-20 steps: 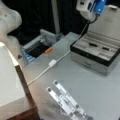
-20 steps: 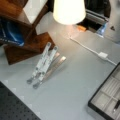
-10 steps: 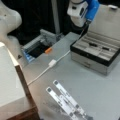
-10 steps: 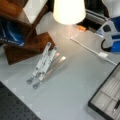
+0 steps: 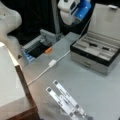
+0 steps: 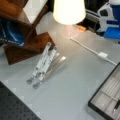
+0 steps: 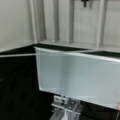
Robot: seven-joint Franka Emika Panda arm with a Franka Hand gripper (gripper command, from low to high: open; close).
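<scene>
My white and blue gripper [image 5: 72, 12] hangs high over the table's far edge, above and to the left of an open grey compartment box [image 5: 93, 51] with its lid [image 5: 107, 22] raised. It touches nothing, and nothing shows between its fingers. In a front view the gripper [image 6: 110, 18] stands at the top right, behind the white cable [image 6: 87, 47]. The wrist view faces a pale panel with a metal bracket at its lower edge; the fingers do not show there.
A white cable with an adapter block [image 5: 52, 62] runs across the table, an orange piece [image 5: 48, 50] near its far end. A folding metal stand [image 5: 66, 101] lies at the front. A lit lamp [image 6: 68, 11] and a wooden shelf [image 6: 23, 32] stand nearby. A grey tray [image 5: 40, 46] sits off the table's edge.
The gripper has moved to the left along the top of a front view, away from above the box, and has come into sight at the right of the other.
</scene>
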